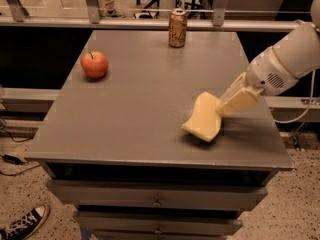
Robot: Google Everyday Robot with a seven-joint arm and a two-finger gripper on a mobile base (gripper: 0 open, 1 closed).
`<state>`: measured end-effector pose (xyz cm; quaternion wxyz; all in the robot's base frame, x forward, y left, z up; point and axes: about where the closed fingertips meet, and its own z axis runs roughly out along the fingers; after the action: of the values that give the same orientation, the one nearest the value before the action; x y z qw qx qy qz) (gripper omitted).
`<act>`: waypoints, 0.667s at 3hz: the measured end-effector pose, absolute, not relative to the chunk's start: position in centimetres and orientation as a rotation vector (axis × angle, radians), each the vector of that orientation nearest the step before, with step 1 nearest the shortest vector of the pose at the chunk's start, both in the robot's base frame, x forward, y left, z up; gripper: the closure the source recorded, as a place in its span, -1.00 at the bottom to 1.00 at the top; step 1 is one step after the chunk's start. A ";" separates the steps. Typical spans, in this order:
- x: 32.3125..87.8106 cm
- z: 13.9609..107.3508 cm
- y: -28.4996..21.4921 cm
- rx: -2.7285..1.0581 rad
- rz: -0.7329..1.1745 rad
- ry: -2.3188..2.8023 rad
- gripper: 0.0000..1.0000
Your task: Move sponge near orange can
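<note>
The pale yellow sponge [201,118] is at the front right of the grey table [140,109], tilted, with its lower edge at or just above the tabletop. My gripper [223,106] reaches in from the right and is shut on the sponge's upper right end. The white arm [287,64] runs up to the right behind it. The orange can [177,28] stands upright at the table's far edge, near the middle, well away from the sponge.
A red-orange apple [94,64] sits on the left side of the table. A metal railing [150,19] runs behind the far edge. Drawers [157,201] are under the tabletop. A sneaker [22,224] is on the floor at the lower left.
</note>
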<state>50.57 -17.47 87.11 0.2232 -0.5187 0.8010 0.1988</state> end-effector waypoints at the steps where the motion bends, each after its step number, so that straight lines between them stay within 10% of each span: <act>1: 53.3 90.7 -19.4 -1.417 0.453 2.190 1.00; 2: 53.3 90.7 -19.4 -1.417 0.453 2.190 1.00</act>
<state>53.33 -19.35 90.75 0.2445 -0.5191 0.8020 0.1658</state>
